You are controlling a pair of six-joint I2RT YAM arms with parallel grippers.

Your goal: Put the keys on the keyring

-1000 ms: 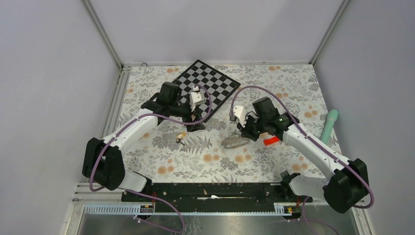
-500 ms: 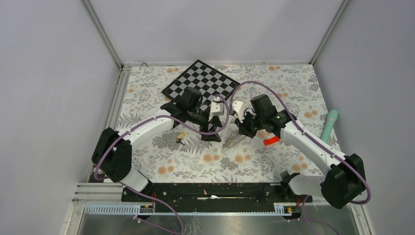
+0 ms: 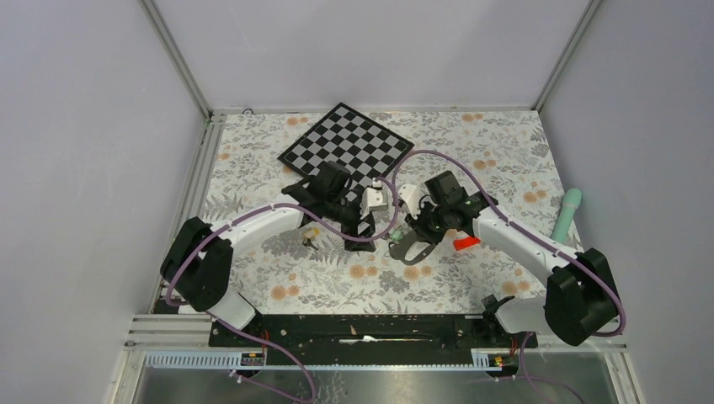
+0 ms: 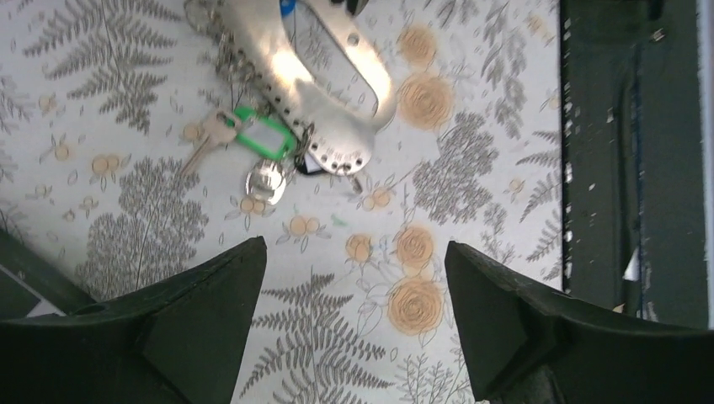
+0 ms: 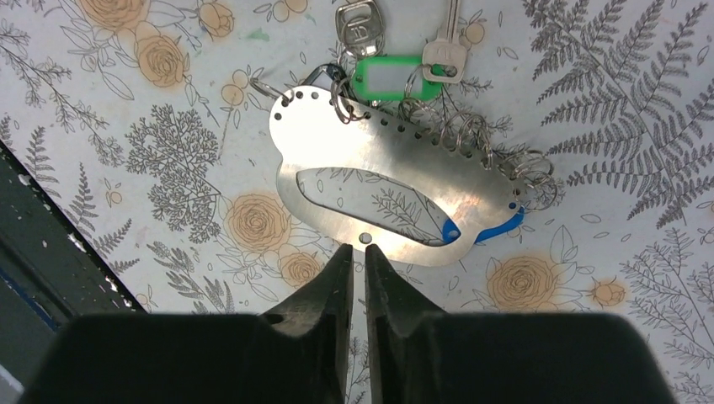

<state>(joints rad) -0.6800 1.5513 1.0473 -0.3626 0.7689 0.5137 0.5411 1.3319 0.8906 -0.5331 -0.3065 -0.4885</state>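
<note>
Right gripper barely parted, tips at keyring's long edge, grip unclear; left gripper wide open, keyring just ahead.

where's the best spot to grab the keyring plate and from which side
Probably the bare rim of the keyring beside its long slot, from above: it lies flat, so one finger can drop into the slot. The opposite edge is crowded with rings and the green-tagged key.

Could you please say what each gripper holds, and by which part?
The left gripper holds nothing, jaws open. The right gripper has jaws almost shut at the keyring rim; whether they pinch it cannot be told.
</note>
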